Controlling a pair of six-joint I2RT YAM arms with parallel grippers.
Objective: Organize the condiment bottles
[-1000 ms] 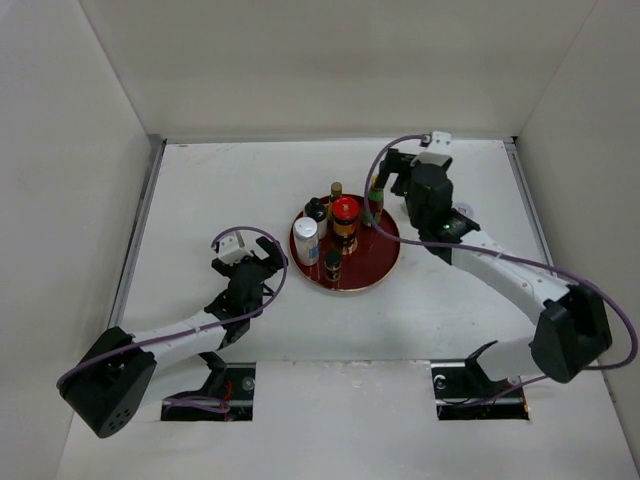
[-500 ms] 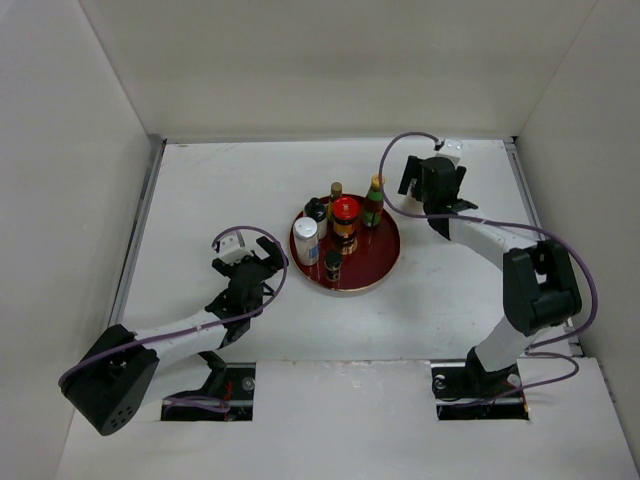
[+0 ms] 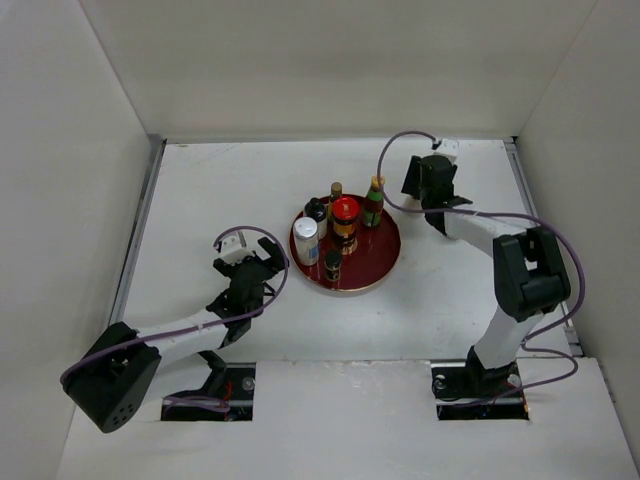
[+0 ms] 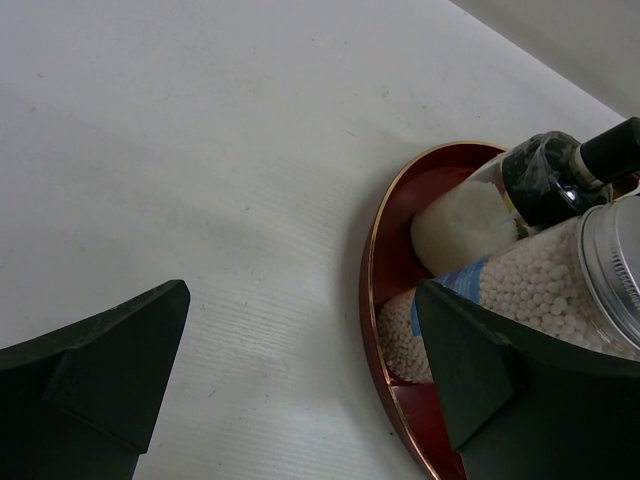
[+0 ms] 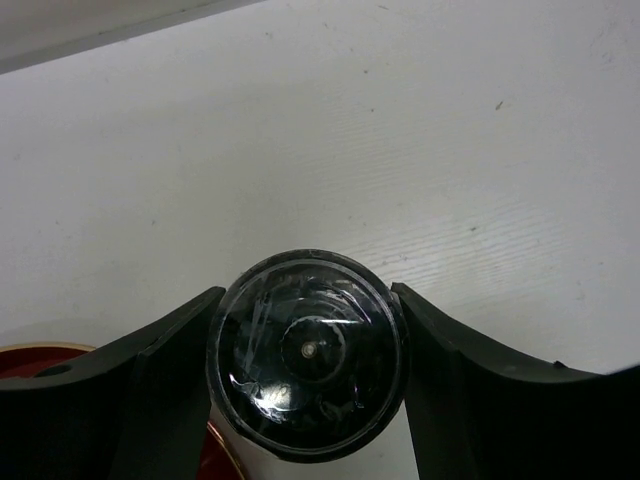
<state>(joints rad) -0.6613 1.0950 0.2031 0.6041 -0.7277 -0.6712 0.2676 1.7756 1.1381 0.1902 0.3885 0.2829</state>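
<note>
Several condiment bottles stand on the round red tray point(image 3: 385, 262): a silver-capped jar of white beads point(image 3: 306, 241), a red-capped jar point(image 3: 345, 215), a green bottle with a yellow cap point(image 3: 373, 201), and smaller dark ones. My right gripper point(image 3: 418, 184) hangs behind the tray's right side. In the right wrist view its fingers point(image 5: 170, 370) press both sides of a black-capped white bottle point(image 5: 305, 350), which the top view hides. My left gripper point(image 3: 256, 266) hangs open over the table left of the tray, with nothing between its fingers point(image 4: 100, 370).
White walls close in the table at the back and on both sides. The left wrist view shows the tray rim point(image 4: 372, 300) close by its right finger, with the bead jar point(image 4: 540, 290) and a black-capped white bottle point(image 4: 470, 215) just inside.
My right gripper left the green bottle standing on the tray, swung right and down, and closed onto the black-capped bottle. The left arm has not moved.
</note>
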